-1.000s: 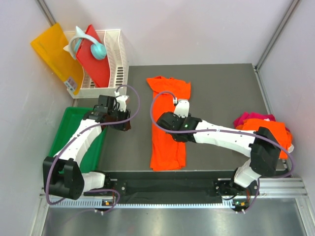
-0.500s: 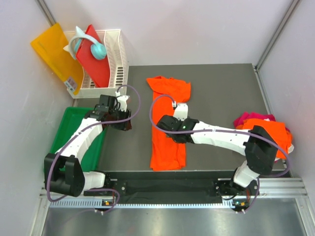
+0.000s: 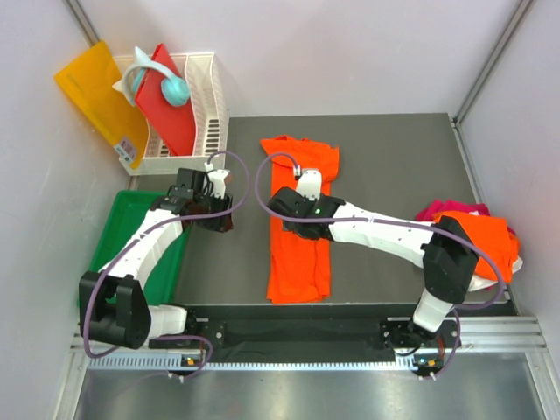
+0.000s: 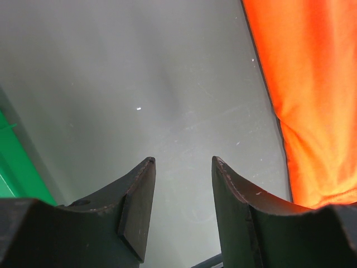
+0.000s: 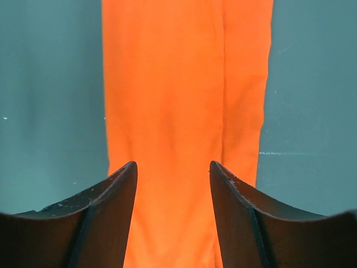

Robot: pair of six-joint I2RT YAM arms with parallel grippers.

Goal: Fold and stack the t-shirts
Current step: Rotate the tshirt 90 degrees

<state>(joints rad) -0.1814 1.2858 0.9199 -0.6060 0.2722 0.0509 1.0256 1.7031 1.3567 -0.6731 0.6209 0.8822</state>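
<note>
An orange t-shirt (image 3: 297,262) lies folded into a long narrow strip down the middle of the grey table. It also shows in the right wrist view (image 5: 178,84) and at the right edge of the left wrist view (image 4: 312,100). My right gripper (image 3: 297,223) hovers over the strip's middle, open and empty (image 5: 173,167). My left gripper (image 3: 219,225) is open and empty (image 4: 183,162) above bare table, left of the strip. A crumpled pile of an orange shirt (image 3: 477,236) and a magenta-pink shirt (image 3: 446,210) lies at the table's right edge.
A green bin (image 3: 131,219) sits at the left, under the left arm, and shows in the left wrist view (image 4: 17,178). A white basket (image 3: 210,105) at the back left holds a red board (image 3: 171,118) and a teal object (image 3: 171,87). A yellow-orange sheet (image 3: 96,96) leans beside it.
My right gripper has moved left and slightly farther back over the orange strip, staying open. The left arm has barely moved. The shirts lie as before.
</note>
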